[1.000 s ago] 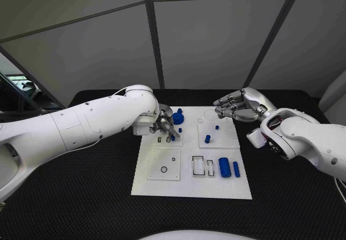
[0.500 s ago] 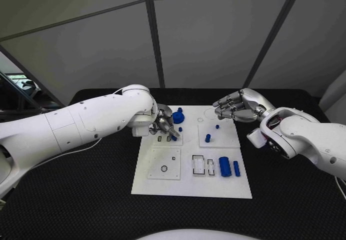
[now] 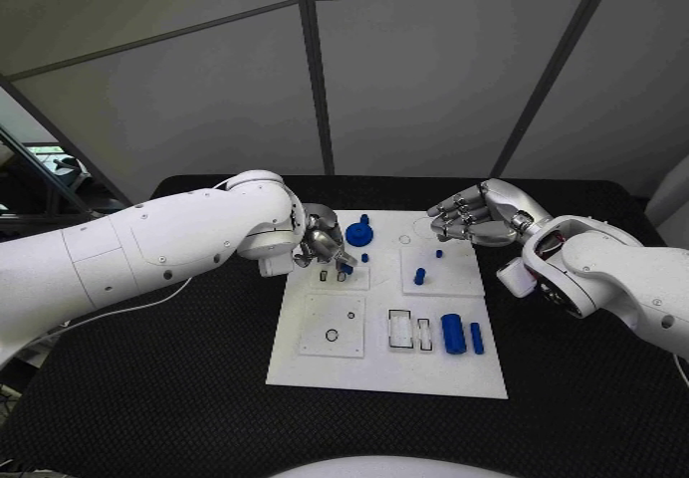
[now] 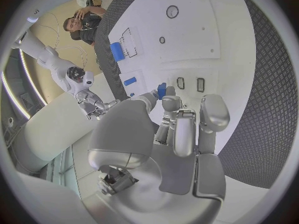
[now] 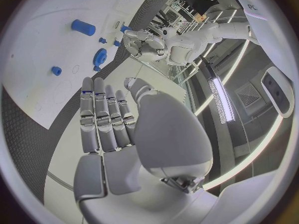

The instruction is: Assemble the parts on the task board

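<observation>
The white task board [image 3: 376, 366] lies mid-table. My left hand [image 3: 319, 247] hovers over the board's far left part and pinches a small blue piece [image 4: 161, 90] between thumb and finger, just above two small rectangular slots [image 4: 181, 83]. My right hand [image 3: 474, 214] floats over the board's far right corner, fingers stretched out side by side [image 5: 106, 119] and holding nothing. On the board I see a blue gear [image 3: 357, 234], a blue peg [image 3: 419, 276], a thick blue cylinder [image 3: 452, 333] and a slim blue bar [image 3: 475, 338].
Two tiny blue pieces [image 3: 438, 253] [image 3: 364, 258] stand on the board's far half. Rectangular cut-outs [image 3: 395, 330] and a round hole [image 3: 332, 337] lie in the near half. Black table surface [image 3: 172, 398] surrounds the board.
The whole picture has shifted slightly. My left hand stays over the slots with the small piece, and my right hand has hardly moved.
</observation>
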